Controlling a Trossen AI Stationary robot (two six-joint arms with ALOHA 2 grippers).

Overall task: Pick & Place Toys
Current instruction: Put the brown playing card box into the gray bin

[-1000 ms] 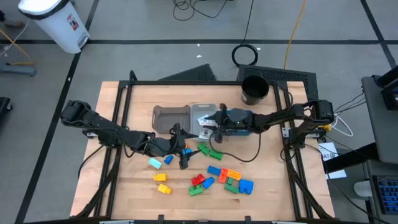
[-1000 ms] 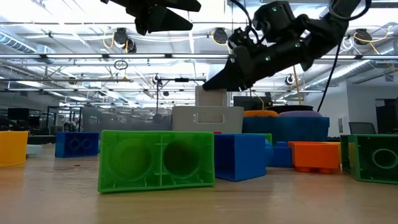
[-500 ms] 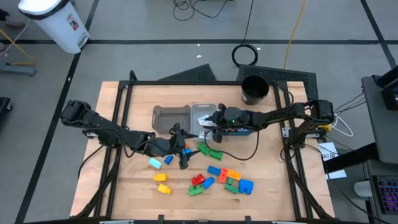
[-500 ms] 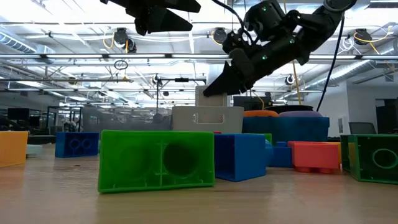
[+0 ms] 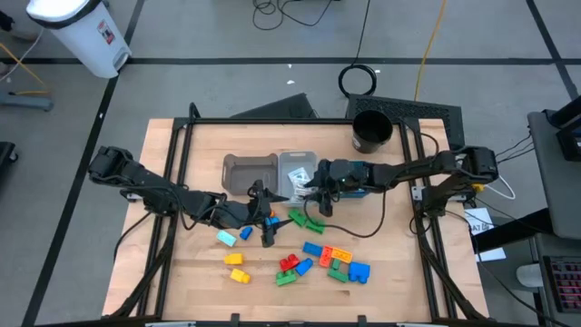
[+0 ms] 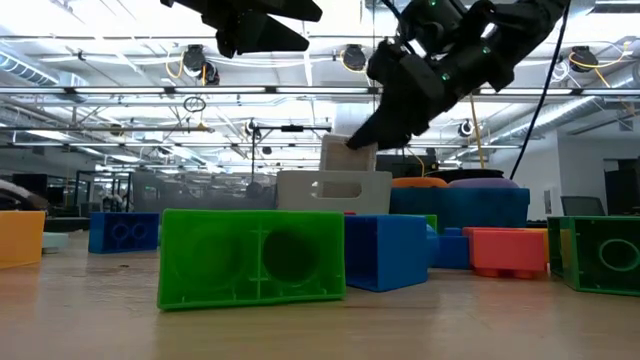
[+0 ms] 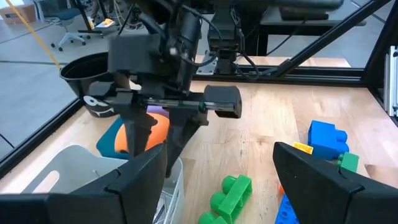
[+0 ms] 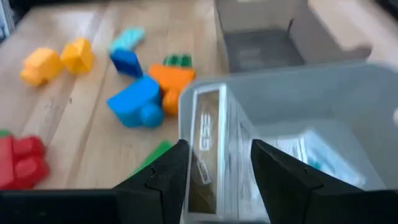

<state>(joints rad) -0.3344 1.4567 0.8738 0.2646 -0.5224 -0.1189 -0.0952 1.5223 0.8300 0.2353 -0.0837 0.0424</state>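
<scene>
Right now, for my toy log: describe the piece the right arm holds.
Find the clear bin in the middle of the table. Over it, the right gripper pinches a small white box. Unlike the chunky coloured bricks, it is pale.

My overhead camera looks straight down on the whole counter (image 5: 182, 282); my low one sits at counter height, close behind a green brick (image 6: 252, 257), facing the room. Each wrist camera looks past its own jaws. All four share the clear bin (image 5: 298, 174).
</scene>
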